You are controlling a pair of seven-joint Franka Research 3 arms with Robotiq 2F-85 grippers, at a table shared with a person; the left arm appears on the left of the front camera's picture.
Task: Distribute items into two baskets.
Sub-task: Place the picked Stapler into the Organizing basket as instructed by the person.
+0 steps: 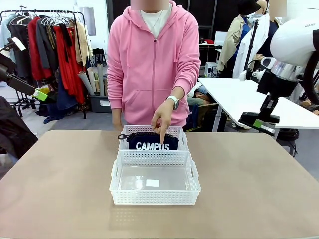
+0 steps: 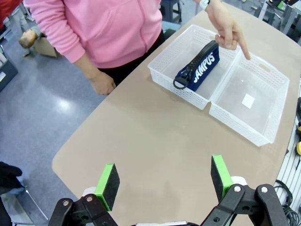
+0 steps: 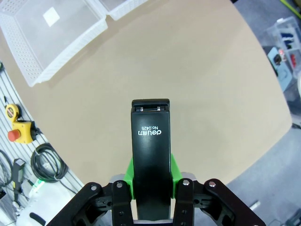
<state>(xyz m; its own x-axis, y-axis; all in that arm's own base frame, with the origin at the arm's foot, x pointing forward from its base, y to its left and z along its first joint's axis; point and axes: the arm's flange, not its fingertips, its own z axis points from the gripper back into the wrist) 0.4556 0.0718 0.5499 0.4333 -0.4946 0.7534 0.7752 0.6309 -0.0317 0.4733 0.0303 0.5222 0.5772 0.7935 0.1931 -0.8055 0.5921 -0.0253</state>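
Right claw is clamped on the black stapler, gripping its rear half between the green pads so the nose sticks out forward — looks held that way to go nose-first into a basket. In the front view the right claw hangs high off to the right, well apart from both baskets, stapler hard to make out there against the dark arm.

Left claw is released, jaws wide, nothing between them; it hovers above the bare worktop near the person's corner, well clear of the baskets.

The two baskets sit end to end mid-worktop, touching. Far basket holds the navy pouch, standing on its long edge with the lettering facing the robot. Near basket has nothing in it but a small white label on its floor — my read is the stapler belongs there, one item per basket.

The person's hand points a finger down at the near basket's rim, where the two baskets meet, probably signalling.

Hidden: the pouch's lower part behind the basket wall, and the stapler's back end inside the claw. Left arm barely shows at the front view's edge.
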